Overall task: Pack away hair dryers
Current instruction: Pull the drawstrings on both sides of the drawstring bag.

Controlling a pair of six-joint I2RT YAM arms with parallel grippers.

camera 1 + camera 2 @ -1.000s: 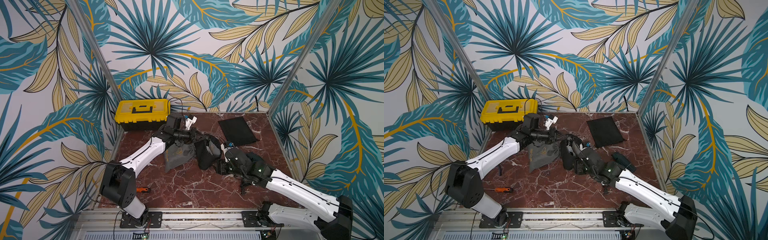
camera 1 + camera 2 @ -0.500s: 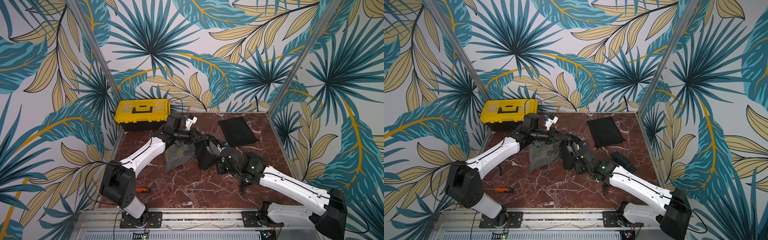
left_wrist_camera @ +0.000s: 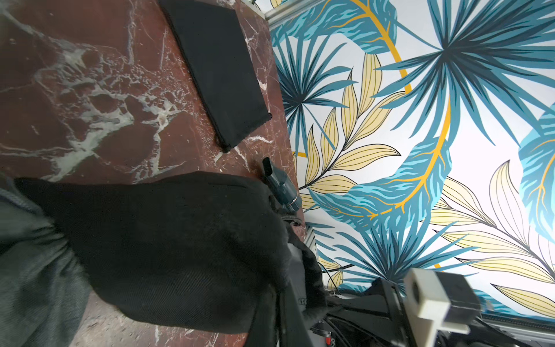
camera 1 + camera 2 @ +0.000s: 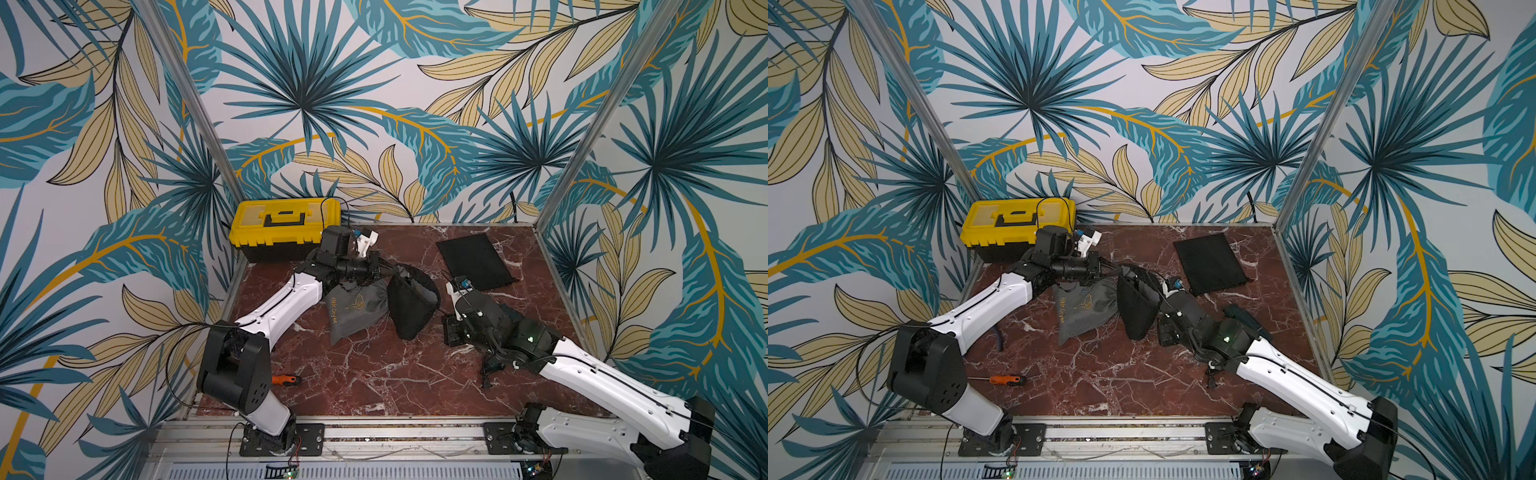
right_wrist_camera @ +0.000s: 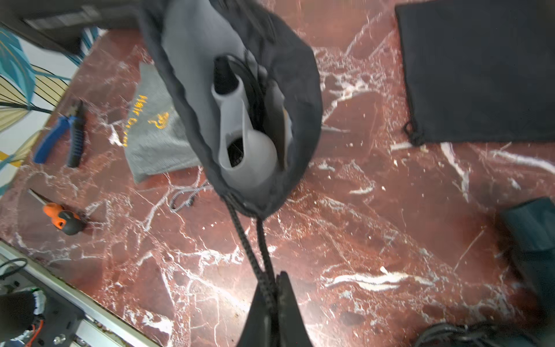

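Black cloth pouch [image 4: 411, 307] hangs at frame centre in both top views, its rim pinched in your left gripper [image 4: 376, 270]; that arm angles up from lower left. Your right arm lies low, reaching in from lower right, its right gripper [image 5: 277, 275] clamped on the drawstring [image 5: 247, 240]. The white hair dryer [image 5: 240, 141] sits inside the pouch, and a teal hair dryer [image 4: 1246, 318] lies beside your right wrist.

The bench [image 4: 374, 374] is red-brown marble veined white, and the walls [image 4: 311, 104] are printed with teal and yellow leaves. The hair dryer [image 5: 258, 159] is white against its black pouch [image 5: 300, 75]. The grey pouch [image 5: 156, 141] bears gold lettering, and the toolbox [image 4: 253, 226] is yellow over black.
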